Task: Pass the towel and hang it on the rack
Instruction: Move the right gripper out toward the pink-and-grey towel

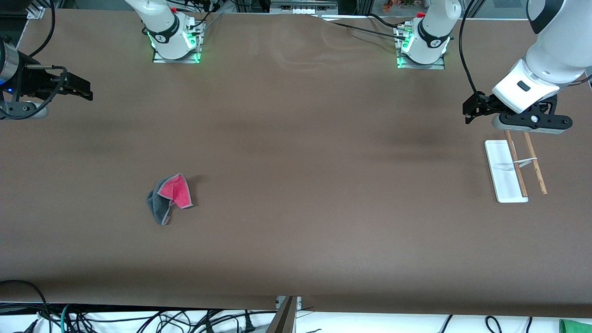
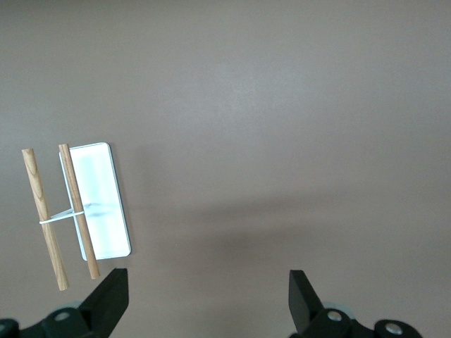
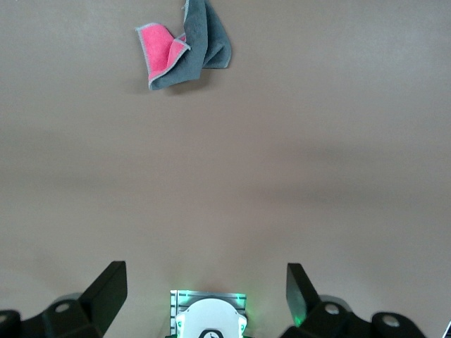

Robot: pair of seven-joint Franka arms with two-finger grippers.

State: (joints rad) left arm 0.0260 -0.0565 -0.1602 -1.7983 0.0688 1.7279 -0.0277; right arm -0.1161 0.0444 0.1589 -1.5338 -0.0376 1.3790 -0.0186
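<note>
The towel [image 1: 169, 197] lay crumpled on the brown table [image 1: 296, 185], toward my right arm's end and nearer the front camera than either of my bases. A pink-red flap was folded up over the dark grey side, with the grey stitched edge showing along the fold. Nothing touched it.

My right gripper [image 1: 78, 89] hung in the air over the table's edge at my right arm's end, well apart from the towel. Its fingers [image 3: 106, 290] were spread wide and had hold of nothing. From that wrist I could see the towel [image 3: 182, 46] lying on bare tabletop.

My left gripper [image 1: 471, 111] hovered over the table at my left arm's end, just above the farther end of the rack [image 1: 513, 169]. Its fingers [image 2: 109, 296] were likewise spread wide and carried nothing.

The rack [image 2: 81, 211] stood on its flat white base, with two thin wooden rods running parallel above it and a small crosspiece joining them. One rod lay over the base's edge, and the other hung just outside it.
</note>
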